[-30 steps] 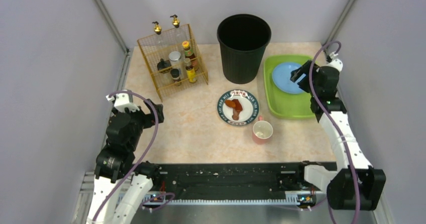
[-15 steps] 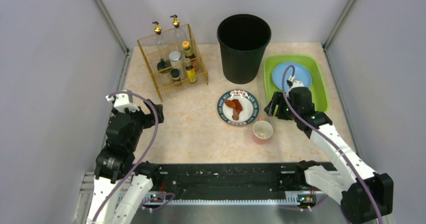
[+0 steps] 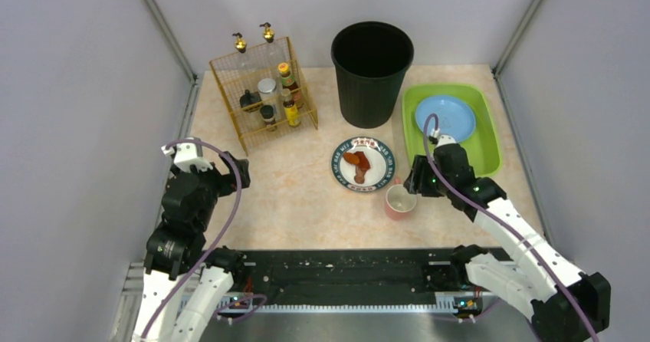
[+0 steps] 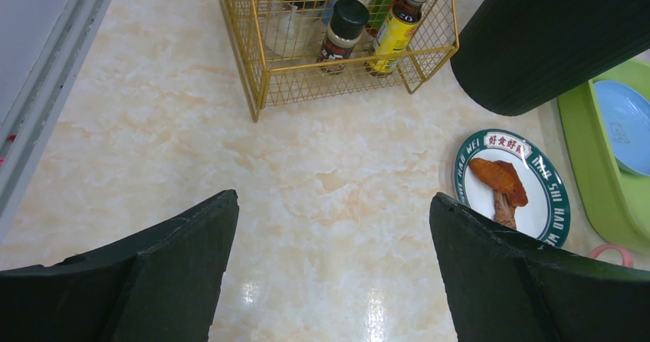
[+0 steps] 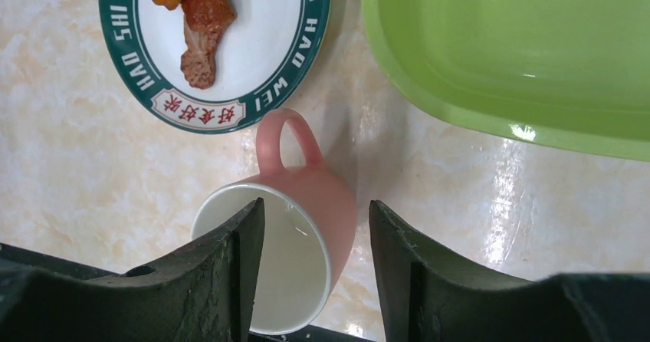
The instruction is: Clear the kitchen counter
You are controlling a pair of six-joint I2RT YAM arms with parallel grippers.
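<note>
The right gripper (image 5: 316, 208), spread, straddles one pink mug (image 3: 400, 200); contact unclear, near rim cut off.
The kitchen counter (image 3: 299, 196) fills centre view: one food plate (image 3: 363, 164), mug at its 5 o'clock, one blue plate (image 3: 444, 117) at 2 o'clock; left gripper (image 4: 333, 200) spread, empty.

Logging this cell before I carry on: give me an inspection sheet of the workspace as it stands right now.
Surface: kitchen counter, speckled beige, no spills seen.
Job's things: pink mug upright, close beside the food plate, contact unclear; blue plate lying in the green tray.
Clutter: black bin and wire rack of bottles at the far side.
Grippers: left tool open and empty over bare counter; right tool open, one finger over the mug's mouth, the other outside its wall.
Cables: purple cables loop along both arms; no snag seen.
Surroundings: grey walls; black rail strip at the near edge.
</note>
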